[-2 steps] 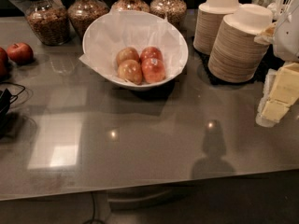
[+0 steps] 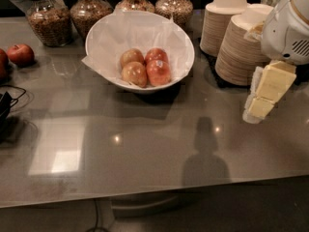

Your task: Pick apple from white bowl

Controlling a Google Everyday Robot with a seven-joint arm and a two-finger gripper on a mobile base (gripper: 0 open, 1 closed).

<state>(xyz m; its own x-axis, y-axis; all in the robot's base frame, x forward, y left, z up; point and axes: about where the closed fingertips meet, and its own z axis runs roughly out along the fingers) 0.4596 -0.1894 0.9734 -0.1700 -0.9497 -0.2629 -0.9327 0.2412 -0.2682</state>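
The white bowl [image 2: 106,37], wide and lined with crinkled white paper, stands at the back middle of the grey counter. Several apples lie in it. The red-orange apple [image 2: 158,72] is at the front right of the group, with a smaller red apple [image 2: 157,55] behind it and two paler yellow-tan apples [image 2: 133,74] to its left. My gripper [image 2: 257,110], with pale yellow pads, hangs at the right edge of the view, above the counter and well to the right of the bowl, pointing down and left. It holds nothing that I can see.
Two stacks of tan disposable bowls [image 2: 239,52] stand behind the gripper, right of the white bowl. Several glass jars [image 2: 47,18] line the back edge. Red apples [image 2: 20,54] and a black cable [image 2: 9,103] lie at the far left.
My gripper has moved a little to the left, toward the white bowl. The bowl and the apples have not moved.
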